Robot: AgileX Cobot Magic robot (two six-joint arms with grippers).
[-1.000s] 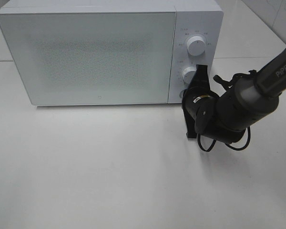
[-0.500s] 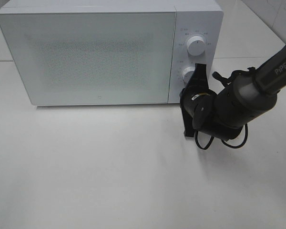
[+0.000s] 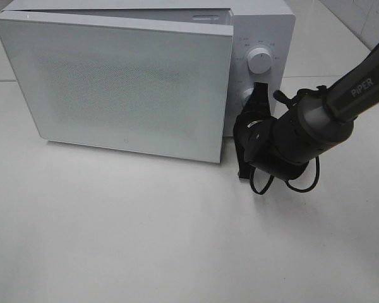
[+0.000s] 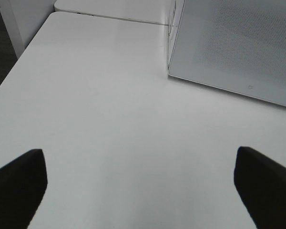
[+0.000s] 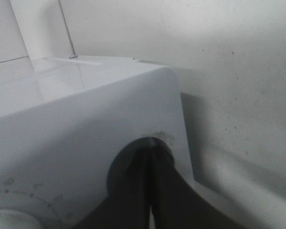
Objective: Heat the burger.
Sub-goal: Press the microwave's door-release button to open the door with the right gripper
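Exterior high view: a white microwave (image 3: 265, 19) stands at the 12 o'clock end of the white worktop (image 3: 145, 233). Its door (image 3: 126, 82) is ajar. The free edge on the 3 o'clock side is swung out from the body, and the 9 o'clock edge sits closer to the body. The control panel lies at 3 o'clock of the door. It carries an upper dial (image 3: 259, 60) and, below it, a lower dial (image 3: 246, 96) partly covered by the arm.

The right arm enters from 3 o'clock. The right gripper (image 3: 241, 131) is at the lower part of the control panel, with its jaws closed together and nothing between them. In the right wrist view the tip of the closed gripper (image 5: 151, 157) sits in a round button recess (image 5: 121, 164) at the panel's lower corner.

The left gripper (image 4: 143, 171) appears only in the left wrist view. Its jaws are spread wide and empty, and its fingers (image 4: 19, 186) are above bare worktop, well apart from the door's lower corner.

The burger's position cannot be told from any view.
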